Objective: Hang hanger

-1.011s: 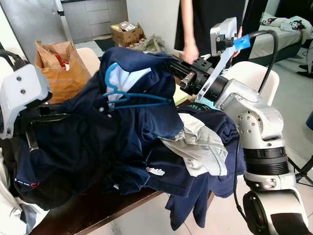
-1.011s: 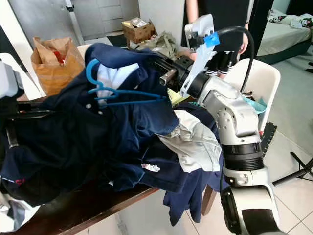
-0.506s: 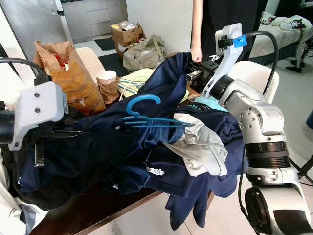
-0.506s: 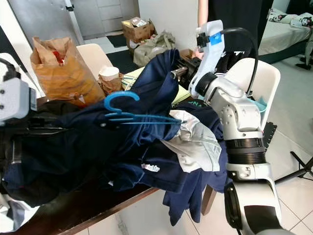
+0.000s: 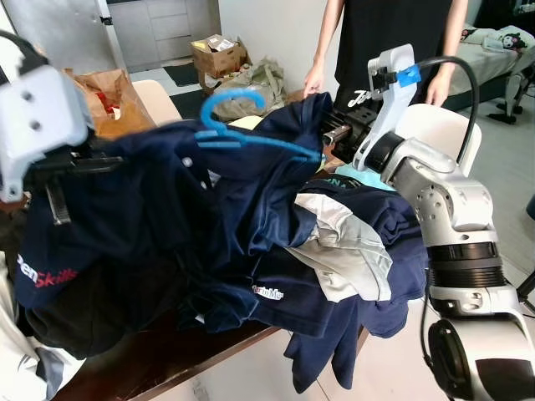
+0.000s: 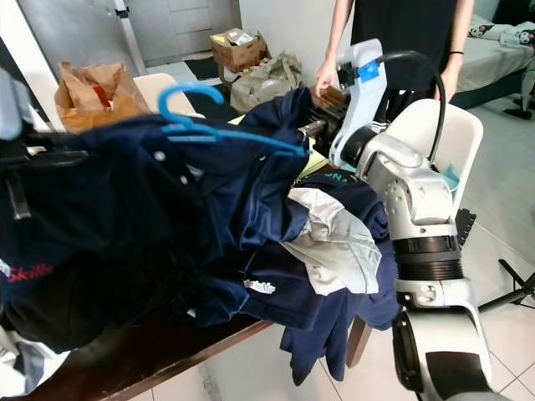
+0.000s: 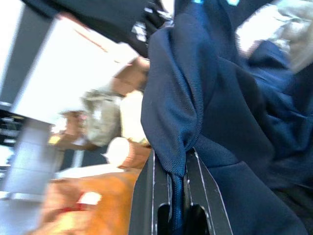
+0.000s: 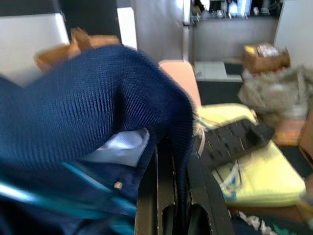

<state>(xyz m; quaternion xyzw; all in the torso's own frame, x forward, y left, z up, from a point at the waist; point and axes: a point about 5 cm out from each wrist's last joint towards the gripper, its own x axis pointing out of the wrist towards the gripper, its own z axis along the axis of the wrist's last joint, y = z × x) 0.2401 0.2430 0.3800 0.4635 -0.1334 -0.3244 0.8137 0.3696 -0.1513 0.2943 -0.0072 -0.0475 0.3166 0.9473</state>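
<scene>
Head views: navy polo shirt [image 5: 167, 192] stretched between both arms above brown wooden table [image 5: 159, 355]; blue plastic hanger [image 5: 242, 125] sits in collar, hook up. Person [image 5: 393, 33] stands behind.
Left wrist: left gripper [image 7: 178, 169] pinches navy fabric, fingers closed.
Right wrist: right gripper [image 8: 178, 161] clamps shirt edge likewise.

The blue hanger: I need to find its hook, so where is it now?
The blue hanger sits in the navy shirt held up over the table, its hook upward, in front of the brown paper bag.
</scene>
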